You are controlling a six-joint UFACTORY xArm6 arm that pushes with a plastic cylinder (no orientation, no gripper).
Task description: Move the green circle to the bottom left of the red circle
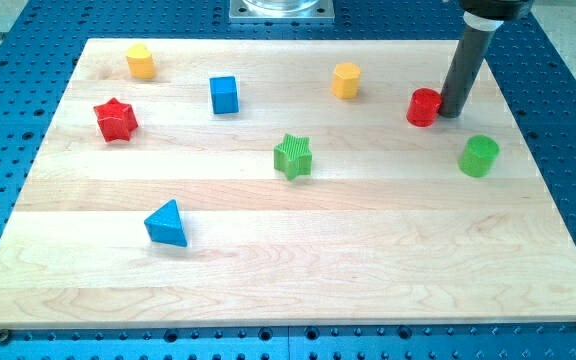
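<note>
The green circle [479,156] stands on the wooden board near the view's right edge. The red circle [424,107] stands up and to the left of it, a short gap apart. My tip [450,112] rests on the board just right of the red circle, touching or almost touching it, and above and left of the green circle. The dark rod rises from the tip to the view's top.
Other blocks lie on the board [288,270]: a green star [293,156] at centre, a yellow block [346,80], a blue cube [224,95], a yellow block [141,61], a red star [116,120], a blue triangle [167,224].
</note>
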